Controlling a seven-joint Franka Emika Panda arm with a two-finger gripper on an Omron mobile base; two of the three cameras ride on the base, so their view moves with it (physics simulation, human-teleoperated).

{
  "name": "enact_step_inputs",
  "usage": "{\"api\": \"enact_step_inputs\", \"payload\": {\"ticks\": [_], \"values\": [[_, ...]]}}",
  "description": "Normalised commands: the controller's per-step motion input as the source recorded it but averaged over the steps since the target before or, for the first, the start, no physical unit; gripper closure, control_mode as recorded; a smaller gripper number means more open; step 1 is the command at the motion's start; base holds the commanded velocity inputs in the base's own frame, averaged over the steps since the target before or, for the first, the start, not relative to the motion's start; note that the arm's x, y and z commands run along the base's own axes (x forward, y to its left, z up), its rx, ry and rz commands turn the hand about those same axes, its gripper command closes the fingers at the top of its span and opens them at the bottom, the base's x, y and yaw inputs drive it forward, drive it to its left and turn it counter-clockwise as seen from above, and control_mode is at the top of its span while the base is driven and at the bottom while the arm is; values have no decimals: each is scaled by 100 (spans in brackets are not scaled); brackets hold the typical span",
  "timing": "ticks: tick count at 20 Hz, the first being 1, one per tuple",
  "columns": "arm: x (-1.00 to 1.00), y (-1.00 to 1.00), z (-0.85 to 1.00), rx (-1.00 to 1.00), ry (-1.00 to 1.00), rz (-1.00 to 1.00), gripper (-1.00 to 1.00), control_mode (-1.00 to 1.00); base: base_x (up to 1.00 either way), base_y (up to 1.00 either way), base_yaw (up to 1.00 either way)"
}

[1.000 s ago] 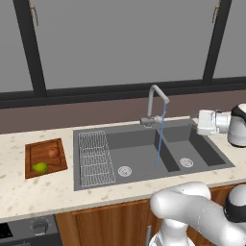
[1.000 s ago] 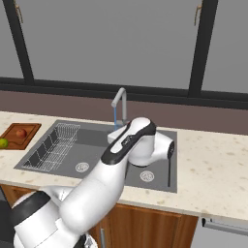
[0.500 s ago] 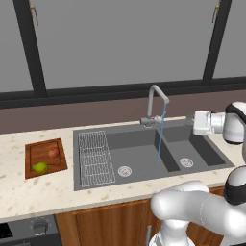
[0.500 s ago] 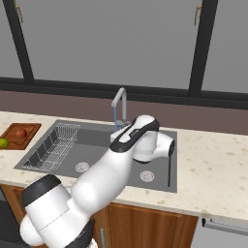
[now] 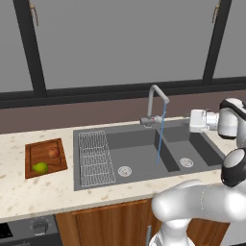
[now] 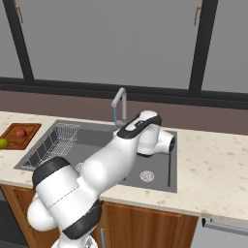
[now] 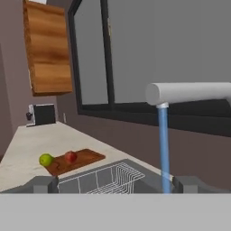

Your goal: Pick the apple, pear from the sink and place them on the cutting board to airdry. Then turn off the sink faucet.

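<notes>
Dark windows run behind a pale speckled bench (image 5: pixel 29 202) with the sink (image 5: pixel 139 158) set into it. Fruit part looks done: the apple (image 5: pixel 53 153) and the pear (image 5: pixel 41 167) both sit on the cutting board (image 5: pixel 33 153), left of the basin, pear nearer the front edge, apple just behind it and a little to the right; close together, can't tell if they touch. Hand view confirms it, apple (image 7: pixel 70 156) and pear (image 7: pixel 46 159) side by side on the board (image 7: pixel 88 159). Basin holds no fruit, just the wire rack (image 5: pixel 95 158) on its left side and the drains. What's left: the sink faucet (image 5: pixel 154 103) is on, a thin blue stream (image 5: pixel 160 137) falls from the spout into the main basin; same stream (image 7: pixel 163 149) shows under the spout in the hand view. Arm is out to the right of the tap, roughly level with its base, wrist pointing left toward it, well away from the board. Pincer (image 7: pixel 115 184) stands wide apart, nothing between the tips, not touching the tap. Judging by this, the remaining step is reaching the small side lever at the faucet base and shutting the water off.
</notes>
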Motion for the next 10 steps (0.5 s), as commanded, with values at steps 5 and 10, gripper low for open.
{"api": "enact_step_inputs", "payload": {"ticks": [5, 10], "values": [[25, -13, -17, 1, 0, 1, -100, -100, 0, 0, 0], [30, -7, -13, 0, 0, 1, -100, -100, 0, 0, 0]]}}
